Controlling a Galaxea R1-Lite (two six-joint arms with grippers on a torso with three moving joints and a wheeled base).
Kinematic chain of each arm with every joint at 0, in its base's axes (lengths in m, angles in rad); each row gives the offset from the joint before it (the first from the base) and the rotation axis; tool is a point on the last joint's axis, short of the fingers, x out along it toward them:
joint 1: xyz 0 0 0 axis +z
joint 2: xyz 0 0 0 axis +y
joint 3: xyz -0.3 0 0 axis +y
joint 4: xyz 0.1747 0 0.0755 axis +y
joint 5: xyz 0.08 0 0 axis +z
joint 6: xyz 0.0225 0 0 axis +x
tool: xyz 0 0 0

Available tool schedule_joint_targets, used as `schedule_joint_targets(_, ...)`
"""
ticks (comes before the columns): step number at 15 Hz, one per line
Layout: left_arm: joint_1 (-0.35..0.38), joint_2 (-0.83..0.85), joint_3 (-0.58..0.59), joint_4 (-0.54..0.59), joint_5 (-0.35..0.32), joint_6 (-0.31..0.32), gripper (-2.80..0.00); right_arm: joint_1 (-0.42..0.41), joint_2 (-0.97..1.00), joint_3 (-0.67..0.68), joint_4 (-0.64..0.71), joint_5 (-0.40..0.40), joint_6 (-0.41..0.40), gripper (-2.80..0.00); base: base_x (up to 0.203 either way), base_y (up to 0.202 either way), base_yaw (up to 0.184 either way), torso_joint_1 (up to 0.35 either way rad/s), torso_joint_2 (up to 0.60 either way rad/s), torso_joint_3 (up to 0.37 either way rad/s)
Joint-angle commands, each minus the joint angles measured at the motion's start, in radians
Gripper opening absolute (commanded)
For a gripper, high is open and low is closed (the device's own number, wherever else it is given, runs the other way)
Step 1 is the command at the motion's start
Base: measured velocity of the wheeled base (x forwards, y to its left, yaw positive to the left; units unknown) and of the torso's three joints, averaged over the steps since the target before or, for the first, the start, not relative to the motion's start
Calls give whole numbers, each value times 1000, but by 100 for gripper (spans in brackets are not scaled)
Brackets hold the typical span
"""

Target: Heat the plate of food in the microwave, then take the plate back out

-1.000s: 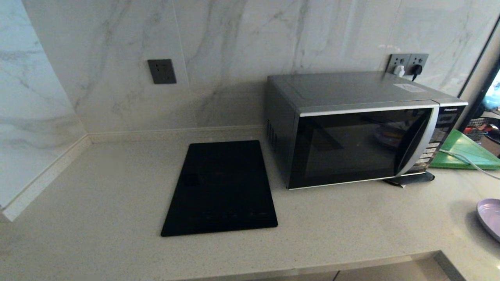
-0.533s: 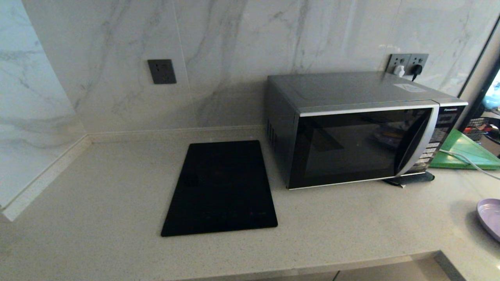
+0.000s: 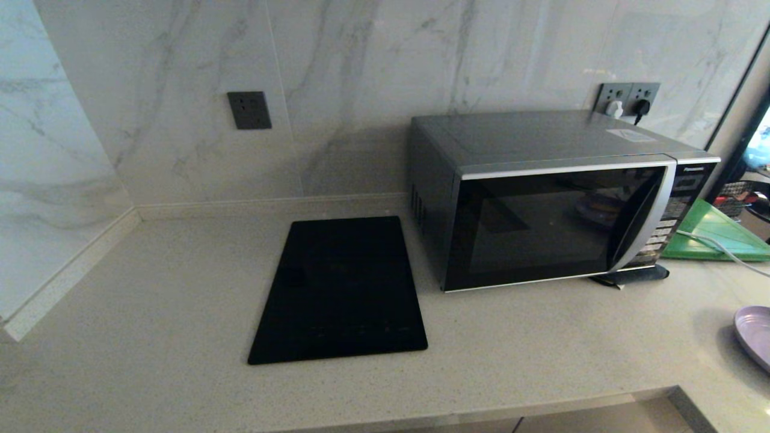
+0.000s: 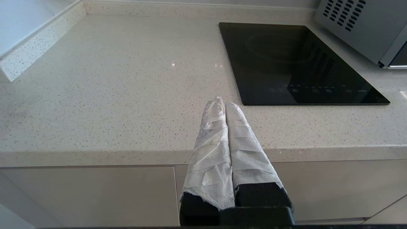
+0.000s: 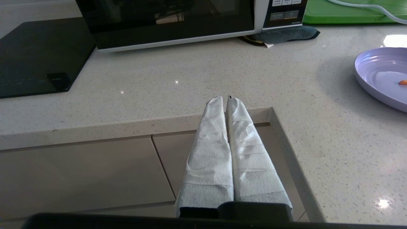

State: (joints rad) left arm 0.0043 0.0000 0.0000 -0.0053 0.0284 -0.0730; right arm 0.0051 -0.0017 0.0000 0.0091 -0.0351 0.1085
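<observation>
Countertop (image 3: 541, 349) holds one shut microwave (image 3: 553, 198) and one plate of food (image 5: 381, 74).

A pale speckled stone countertop (image 3: 150, 288) met white marble-veined wall tiles (image 3: 373, 66) in a corner. A dark grey socket plate (image 3: 249, 110) sat on the back wall, with a double socket (image 3: 628, 96) farther right. Beige cabinet fronts (image 5: 82, 175) ran below the counter edge.
</observation>
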Motion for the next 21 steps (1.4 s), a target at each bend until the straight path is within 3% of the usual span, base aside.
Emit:
schedule_joint_targets(1, 0, 2, 0, -1, 1, -1, -280, 1, 2, 0, 2, 0, 0, -280, 0, 0, 0, 0, 0, 0)
schedule_joint_targets(21, 0, 2, 0, -1, 1, -1, -280, 1, 2, 0, 2, 0, 0, -280, 0, 0, 0, 0, 0, 0)
